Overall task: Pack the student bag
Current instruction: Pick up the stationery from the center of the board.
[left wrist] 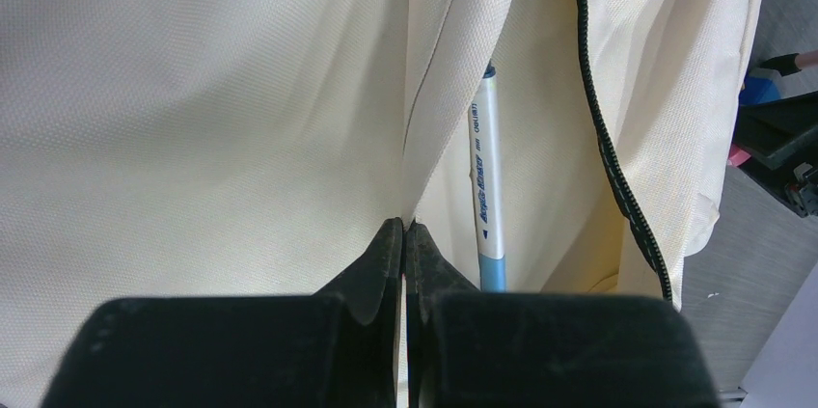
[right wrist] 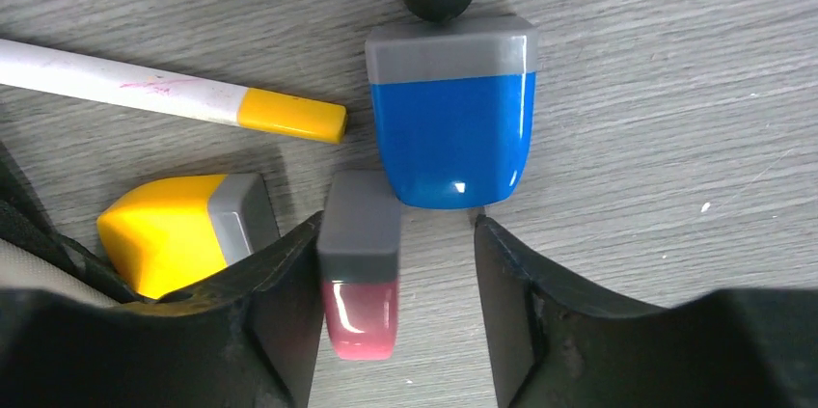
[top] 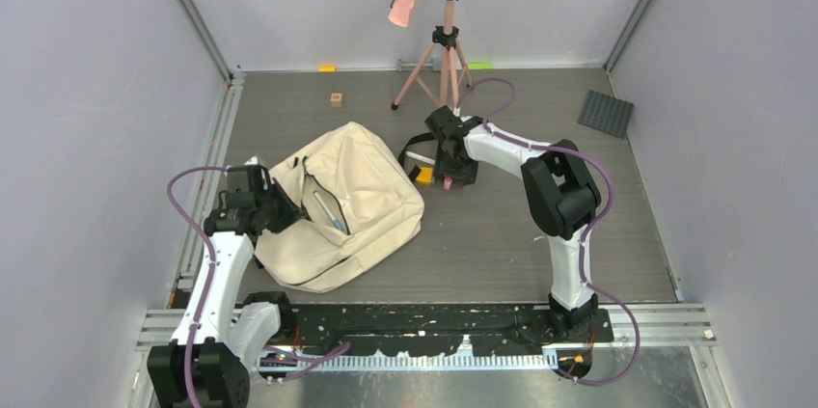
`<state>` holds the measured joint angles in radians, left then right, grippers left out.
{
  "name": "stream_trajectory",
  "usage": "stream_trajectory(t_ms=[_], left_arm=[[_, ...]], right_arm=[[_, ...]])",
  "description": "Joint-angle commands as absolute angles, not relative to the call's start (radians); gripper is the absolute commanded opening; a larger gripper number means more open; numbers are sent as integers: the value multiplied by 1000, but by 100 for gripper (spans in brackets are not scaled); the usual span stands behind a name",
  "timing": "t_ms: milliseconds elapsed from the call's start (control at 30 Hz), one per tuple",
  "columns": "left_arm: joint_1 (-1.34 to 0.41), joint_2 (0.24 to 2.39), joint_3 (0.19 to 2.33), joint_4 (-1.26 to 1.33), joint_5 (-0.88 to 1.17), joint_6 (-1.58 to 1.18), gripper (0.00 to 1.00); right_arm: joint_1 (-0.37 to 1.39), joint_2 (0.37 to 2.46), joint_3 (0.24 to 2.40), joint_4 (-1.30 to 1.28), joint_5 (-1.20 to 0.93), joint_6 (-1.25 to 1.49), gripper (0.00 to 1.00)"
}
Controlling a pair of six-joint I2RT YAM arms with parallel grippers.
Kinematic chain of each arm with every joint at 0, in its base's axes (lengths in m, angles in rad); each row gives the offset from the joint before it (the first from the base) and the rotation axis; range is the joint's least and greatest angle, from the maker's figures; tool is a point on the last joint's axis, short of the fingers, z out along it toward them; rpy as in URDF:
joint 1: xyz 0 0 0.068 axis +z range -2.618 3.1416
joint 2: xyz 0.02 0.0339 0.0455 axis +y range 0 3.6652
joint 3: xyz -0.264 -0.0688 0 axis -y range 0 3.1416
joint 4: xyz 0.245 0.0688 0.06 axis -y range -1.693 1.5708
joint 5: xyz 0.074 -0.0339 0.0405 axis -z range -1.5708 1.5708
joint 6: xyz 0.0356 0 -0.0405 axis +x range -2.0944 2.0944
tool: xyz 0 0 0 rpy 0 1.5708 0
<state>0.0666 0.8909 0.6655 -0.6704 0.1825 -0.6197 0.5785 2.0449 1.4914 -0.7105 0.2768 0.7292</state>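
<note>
The student bag [top: 352, 198] lies slumped on the table, left of centre. The left gripper [left wrist: 405, 231] has its jaws closed on the cloth at the bag's mouth, and a pen [left wrist: 490, 186] rests inside. The right gripper [right wrist: 397, 227] is nearer the loose pieces. Its jaws stand apart around a small pink block [right wrist: 359, 278], which touches one finger. The block's long axis runs along the fingers. The bag waits to this arm's left.
</note>
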Motion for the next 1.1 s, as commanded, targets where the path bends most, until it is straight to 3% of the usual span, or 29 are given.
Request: stream_trajectory(t_ms=[0,200,333,700,1067], left_arm=[[70,888,691,-667,152,-605,0],[70,900,692,-660,152,-605,0],[70,901,690,-655,153,-608,0],[70,894,690,-629,186,-634,0],[70,891,713,-636,218,-612,0]], right_arm=[[580,2009,1488,-685,281,750,51],[580,1975,1483,-674,283,736,15],[580,1933,1488,-679,315,709,2],[628,1716,1487,-603,300,552,1],[906,1757,1710,-613,252,358,0]])
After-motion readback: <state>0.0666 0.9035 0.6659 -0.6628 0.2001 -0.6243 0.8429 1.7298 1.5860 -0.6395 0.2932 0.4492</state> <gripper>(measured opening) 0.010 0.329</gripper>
